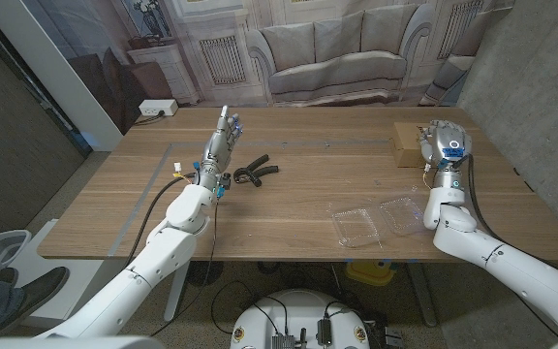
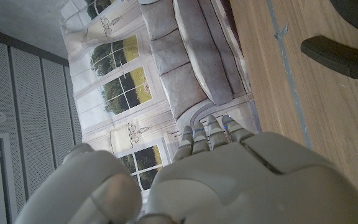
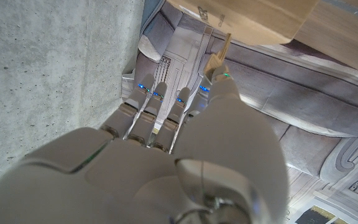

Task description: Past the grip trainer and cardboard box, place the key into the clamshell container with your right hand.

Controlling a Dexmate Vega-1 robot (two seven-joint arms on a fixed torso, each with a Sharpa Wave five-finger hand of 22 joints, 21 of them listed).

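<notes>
Nearest me, the clamshell container (image 1: 376,221) lies open on the tabletop (image 1: 289,204), short of my right hand (image 1: 445,143), whose fingers (image 3: 143,106) reach over the cardboard box (image 1: 411,144); they hold the key. Left hand (image 1: 223,141) stands with fingers straight and empty, grip trainer (image 1: 254,172) just beside them.

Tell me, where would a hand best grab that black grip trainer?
Probably one handle, from above. The grip trainer lies flat on the table, its two slim handles splayed apart, so fingers could likely close around one.
</notes>
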